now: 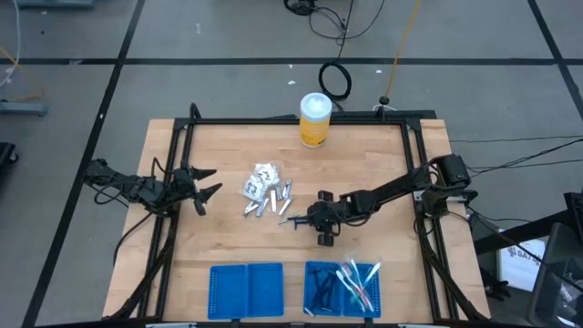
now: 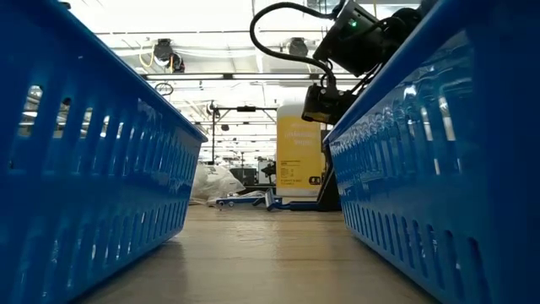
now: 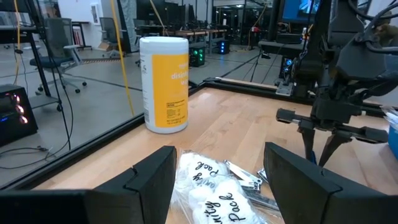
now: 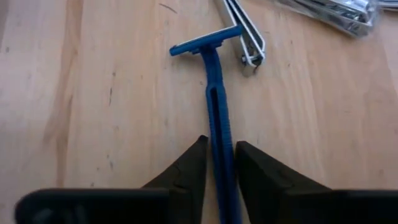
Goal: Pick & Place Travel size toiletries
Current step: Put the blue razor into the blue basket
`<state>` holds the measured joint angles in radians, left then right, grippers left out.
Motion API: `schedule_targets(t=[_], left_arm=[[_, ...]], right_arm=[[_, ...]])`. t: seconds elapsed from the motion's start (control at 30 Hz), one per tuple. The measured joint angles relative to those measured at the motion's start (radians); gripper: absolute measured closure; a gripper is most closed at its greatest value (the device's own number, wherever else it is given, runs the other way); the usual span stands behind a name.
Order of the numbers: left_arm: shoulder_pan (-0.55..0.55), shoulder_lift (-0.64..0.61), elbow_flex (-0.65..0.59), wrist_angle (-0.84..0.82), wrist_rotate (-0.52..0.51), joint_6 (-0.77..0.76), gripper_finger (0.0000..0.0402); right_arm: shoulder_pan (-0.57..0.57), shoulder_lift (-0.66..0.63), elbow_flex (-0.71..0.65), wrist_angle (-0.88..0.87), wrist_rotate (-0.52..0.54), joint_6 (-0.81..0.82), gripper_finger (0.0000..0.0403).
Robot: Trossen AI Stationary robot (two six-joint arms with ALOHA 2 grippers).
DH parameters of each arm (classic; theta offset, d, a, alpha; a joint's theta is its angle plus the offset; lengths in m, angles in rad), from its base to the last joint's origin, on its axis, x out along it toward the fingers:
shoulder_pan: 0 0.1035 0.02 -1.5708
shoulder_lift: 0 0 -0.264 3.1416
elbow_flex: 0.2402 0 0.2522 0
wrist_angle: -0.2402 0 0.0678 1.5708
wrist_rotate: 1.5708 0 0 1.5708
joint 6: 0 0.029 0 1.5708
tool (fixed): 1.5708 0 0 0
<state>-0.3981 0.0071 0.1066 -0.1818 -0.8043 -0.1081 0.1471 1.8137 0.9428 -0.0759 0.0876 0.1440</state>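
Note:
A pile of toiletries (image 1: pixel 264 191), white packets (image 3: pixel 205 193) and silver clippers (image 3: pixel 249 183), lies on the wooden table's middle. A slim dark blue razor (image 4: pixel 214 99) lies just to the right of the pile; it also shows in the high view (image 1: pixel 293 220). My right gripper (image 4: pixel 221 162) is closing on the razor's handle and reaches in from the table's right (image 1: pixel 308 219). My left gripper (image 1: pixel 208 189) is open and empty at the table's left, its fingers pointing at the pile (image 3: pixel 217 186). My right gripper has the razor's handle (image 4: pixel 219 140) between its two fingers, on the half away from the head. The fingers slant down from the table's right, and the handle runs out ahead of them toward the pile. The head (image 4: pixel 205 40) is level, at or just above the tabletop; I cannot tell which.
A tall yellow canister (image 1: pixel 315 118) with a white lid stands at the far edge. Two blue trays sit at the near edge: the left one (image 1: pixel 246 290), and the right one (image 1: pixel 310 273), which holds several dark razors and pale brushes. A black frame (image 1: pixel 301 121) rims the table.

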Motion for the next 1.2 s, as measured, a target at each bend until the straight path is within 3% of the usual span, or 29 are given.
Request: schedule_targets(t=[0.23,0.53,0.8,1.07,1.2], left_arm=[[0.0,0.0,0.0,0.0,0.0,0.0,0.0162],[0.0,0.0,0.0,0.0,0.0,0.0,0.0162],[0.0,0.0,0.0,0.0,0.0,0.0,0.0162],[0.0,0.0,0.0,0.002,0.0,0.0,0.0163],[0.0,0.0,0.0,0.001,0.0,0.0,0.0162]], right_arm=[[-0.003,0.0,0.0,-0.003,-0.01,-0.053,0.0383],[0.008,-0.048,-0.009,0.039,0.015,-0.082,0.0382],[0.089,-0.127,-0.005,0.162,0.005,-0.155,0.0384],[0.195,-0.171,-0.004,0.321,-0.175,-0.233,0.0382],[0.245,-0.169,-0.003,0.397,-0.319,-0.227,0.0383]])
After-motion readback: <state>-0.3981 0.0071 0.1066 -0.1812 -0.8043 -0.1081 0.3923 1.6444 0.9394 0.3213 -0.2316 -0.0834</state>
